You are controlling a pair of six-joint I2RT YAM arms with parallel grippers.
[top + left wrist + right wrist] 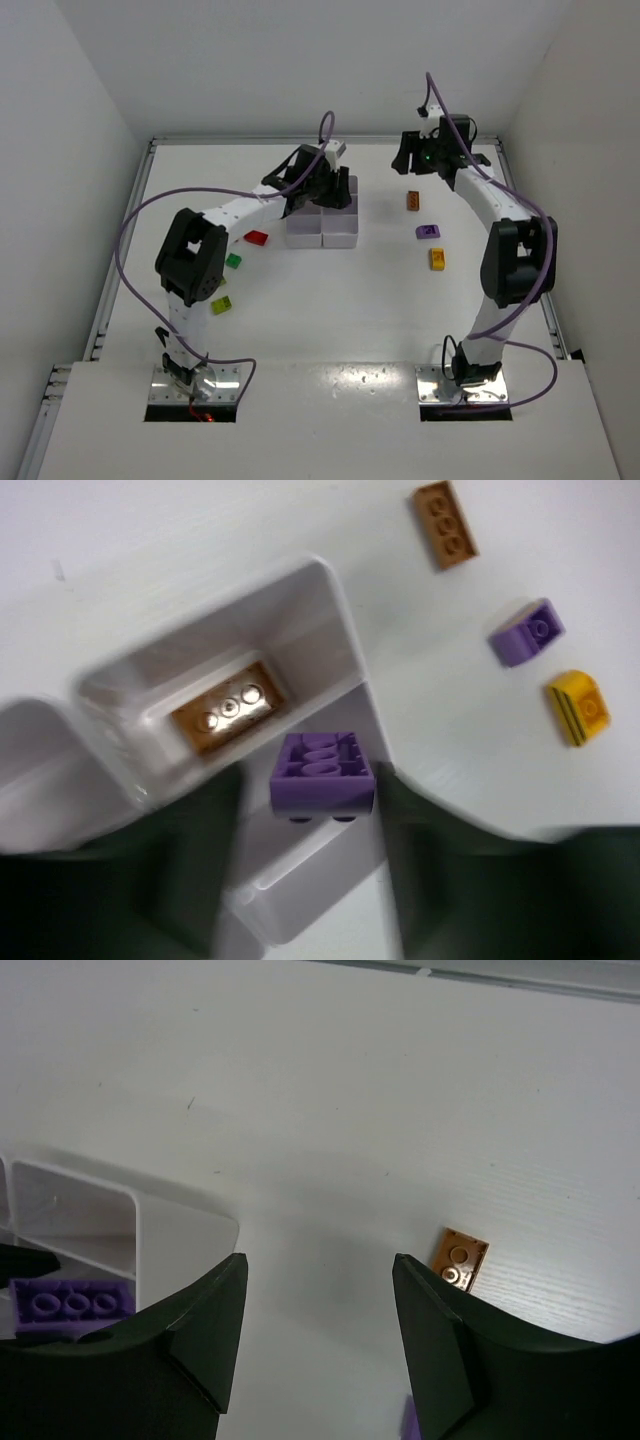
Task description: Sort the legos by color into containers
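Four bricks left of tray (338, 240): red brick (257, 238), green brick (233, 261), two lime-yellow bricks (221, 305).
Left gripper (308, 780): blurry fingers either side of purple brick (322, 770) over tray, can't tell if it's clamped.
Tray slot: orange-brown brick (228, 708) inside; other slots cut off.
Right of tray: loose orange-brown brick (413, 200), purple piece (428, 232), yellow piece (437, 259).
Right gripper (320, 1290): jaws apart, nothing in them.

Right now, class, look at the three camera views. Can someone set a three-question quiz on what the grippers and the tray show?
1. True or false: the right gripper holds something.
2. The brick lying in the tray is: A red, B orange-brown, C green.
3. Fill in: the left gripper has a lego between its fingers, coloured ____.
Key: 1 false, its jaws are open and empty; 2 B; 3 purple.
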